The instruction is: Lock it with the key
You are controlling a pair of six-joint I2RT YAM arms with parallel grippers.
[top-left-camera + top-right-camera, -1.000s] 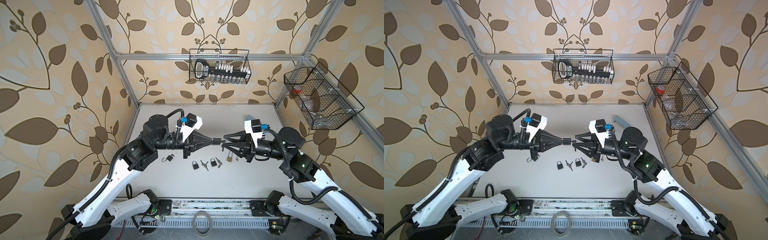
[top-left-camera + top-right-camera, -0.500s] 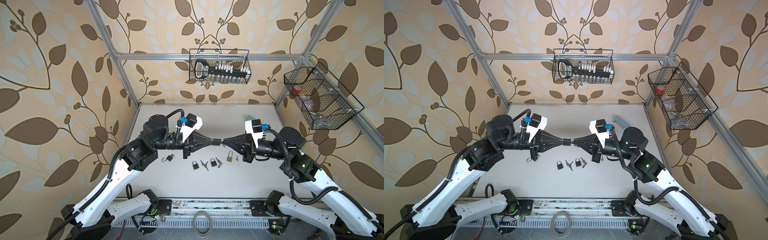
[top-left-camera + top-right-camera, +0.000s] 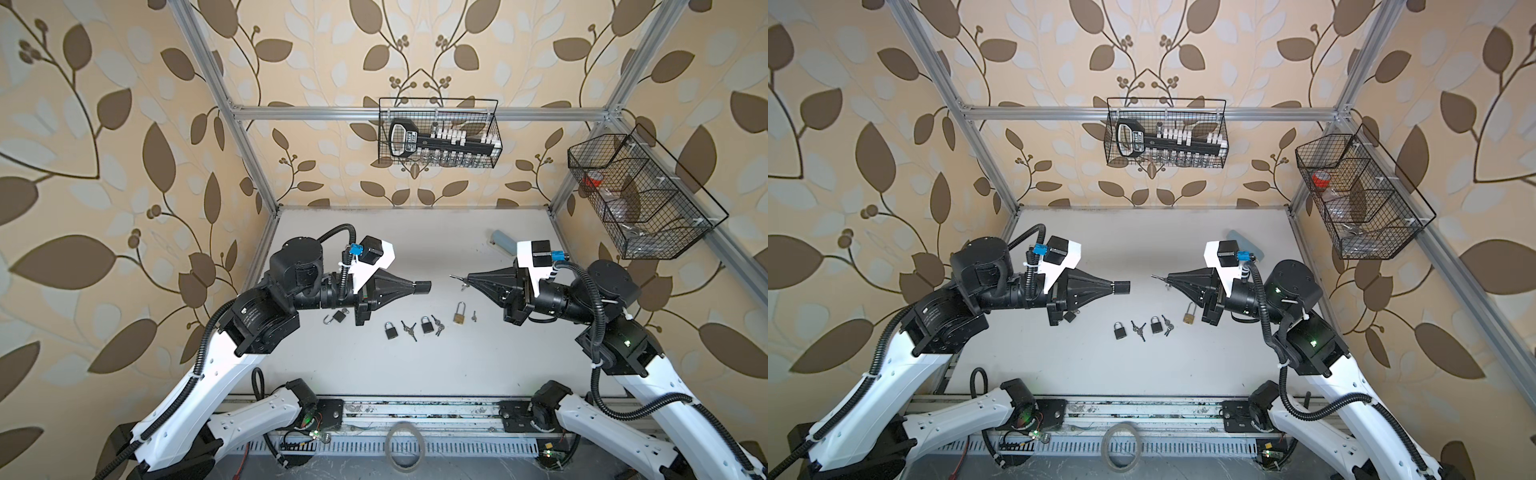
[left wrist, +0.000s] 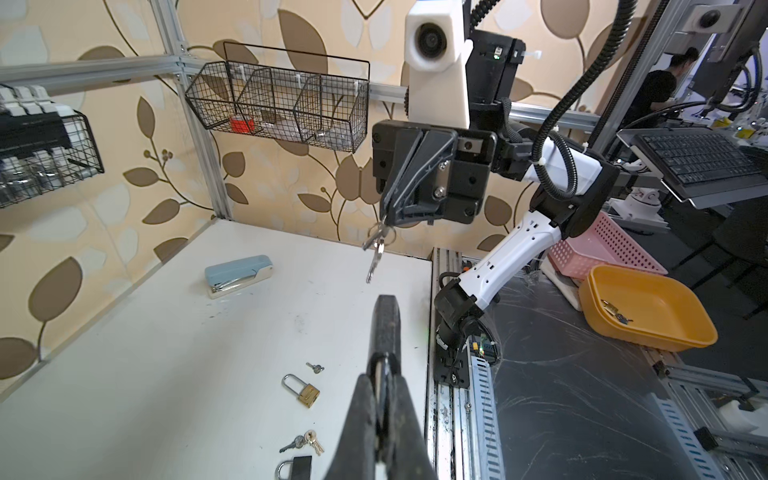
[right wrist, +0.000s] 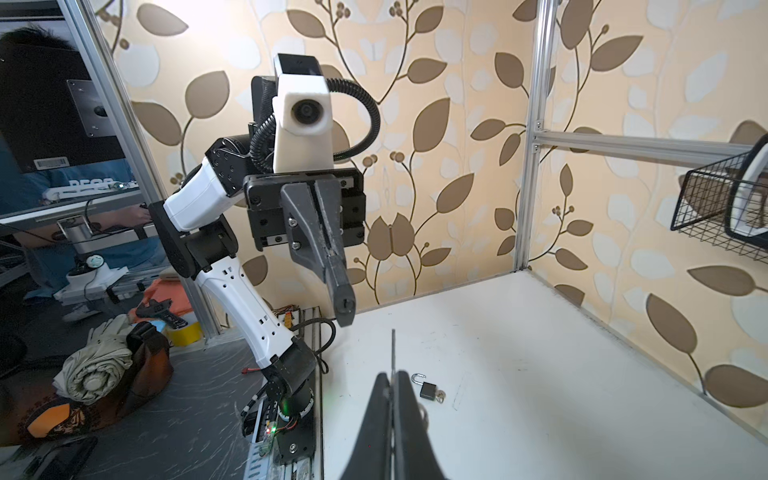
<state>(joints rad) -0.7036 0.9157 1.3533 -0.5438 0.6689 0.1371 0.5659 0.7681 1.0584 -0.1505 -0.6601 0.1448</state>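
Note:
My left gripper point(image 3: 413, 286) point(image 3: 1112, 287) is shut on a small black padlock point(image 3: 424, 286) point(image 3: 1122, 287), held level above the table with its bottom end facing right. In the left wrist view the padlock point(image 4: 385, 320) sticks out past the left gripper point(image 4: 382, 365). My right gripper point(image 3: 469, 277) point(image 3: 1169, 277) is shut on a silver key point(image 3: 456, 277) point(image 3: 1156, 276) whose blade points left at the padlock across a short gap. In the right wrist view the key point(image 5: 392, 349) juts beyond the right gripper point(image 5: 391, 376). A ring with a second key point(image 4: 376, 253) dangles under it.
On the table below lie an open black padlock point(image 3: 338, 316), two shut black padlocks point(image 3: 390, 330) point(image 3: 426, 325) with key bunches point(image 3: 408, 329) point(image 3: 437, 325), a brass padlock point(image 3: 459, 314) and a small key point(image 3: 473, 316). A blue stapler point(image 3: 503, 242) lies at the back right. Wire baskets point(image 3: 438, 133) point(image 3: 640, 199) hang on the walls.
My right gripper was open at the padlock's end, shut on the key there, then drew back to the right with it. The left arm has drawn back a little to the left with the padlock.

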